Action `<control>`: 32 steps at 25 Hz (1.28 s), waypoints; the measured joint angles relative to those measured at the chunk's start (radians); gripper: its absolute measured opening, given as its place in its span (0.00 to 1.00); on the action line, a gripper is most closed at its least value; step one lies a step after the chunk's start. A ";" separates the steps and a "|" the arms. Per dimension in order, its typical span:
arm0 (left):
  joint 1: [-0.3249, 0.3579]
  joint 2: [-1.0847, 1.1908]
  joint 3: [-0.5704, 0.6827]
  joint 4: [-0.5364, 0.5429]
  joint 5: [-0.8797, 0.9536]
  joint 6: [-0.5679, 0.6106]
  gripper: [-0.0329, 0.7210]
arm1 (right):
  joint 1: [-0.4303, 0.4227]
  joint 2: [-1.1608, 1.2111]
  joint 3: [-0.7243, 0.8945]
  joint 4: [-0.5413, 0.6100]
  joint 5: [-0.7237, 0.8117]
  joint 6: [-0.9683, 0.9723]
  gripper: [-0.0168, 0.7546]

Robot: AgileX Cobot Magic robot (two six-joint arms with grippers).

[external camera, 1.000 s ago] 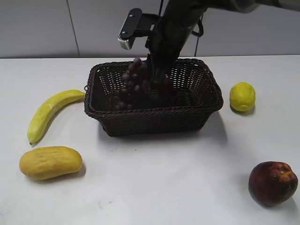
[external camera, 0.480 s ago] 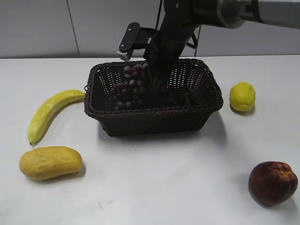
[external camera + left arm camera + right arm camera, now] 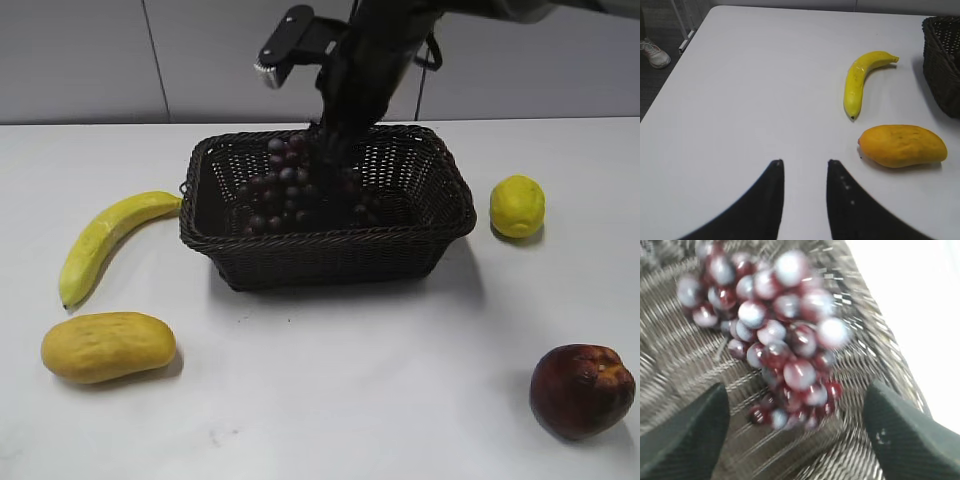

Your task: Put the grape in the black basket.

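Observation:
The grape (image 3: 285,190), a bunch of dark red-purple grapes, lies inside the black basket (image 3: 330,262) at the table's middle. It fills the right wrist view (image 3: 772,335), resting on the basket's woven floor (image 3: 685,370). My right gripper (image 3: 797,425) is open and empty just above the bunch, its fingers wide apart on either side. In the exterior view the right arm (image 3: 365,70) reaches down over the basket's back rim. My left gripper (image 3: 805,162) is open and empty over bare table, away from the basket (image 3: 942,60).
A banana (image 3: 105,240) and a mango (image 3: 108,346) lie left of the basket; both show in the left wrist view, banana (image 3: 860,82) and mango (image 3: 902,146). A lemon (image 3: 517,206) sits right of the basket. A dark red apple (image 3: 582,390) sits front right.
The grape bunch went from being held in the basket to lying loose in it. My right gripper let go of it and rose a little.

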 joint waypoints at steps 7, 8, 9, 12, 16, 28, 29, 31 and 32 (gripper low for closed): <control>0.000 0.000 0.000 0.000 0.000 0.000 0.36 | -0.061 -0.102 -0.001 -0.050 0.165 0.335 0.84; 0.000 0.000 0.000 0.000 0.000 0.000 0.36 | -0.081 -0.111 -0.001 -0.059 0.210 0.378 0.84; 0.000 0.000 0.000 0.000 0.000 0.000 0.36 | -0.108 -0.117 -0.001 -0.064 0.250 0.417 0.84; 0.000 0.000 0.000 0.000 0.000 0.000 0.36 | -0.185 -0.132 -0.001 -0.071 0.363 0.506 0.84; 0.000 0.000 0.000 0.000 0.000 0.000 0.36 | -0.288 -0.166 -0.001 -0.057 0.367 0.575 0.84; 0.000 0.000 0.000 0.000 0.000 0.000 0.35 | -0.489 -0.447 0.221 -0.011 0.368 0.592 0.80; 0.000 0.000 0.000 0.000 0.000 0.000 0.35 | -0.494 -0.479 0.265 -0.013 0.368 0.591 0.80; 0.000 0.000 0.000 0.000 0.000 0.000 0.35 | -0.498 -0.543 0.350 -0.030 0.368 0.587 0.80; 0.000 0.000 0.000 0.000 0.000 0.000 0.35 | -0.498 -0.583 0.401 -0.034 0.368 0.586 0.79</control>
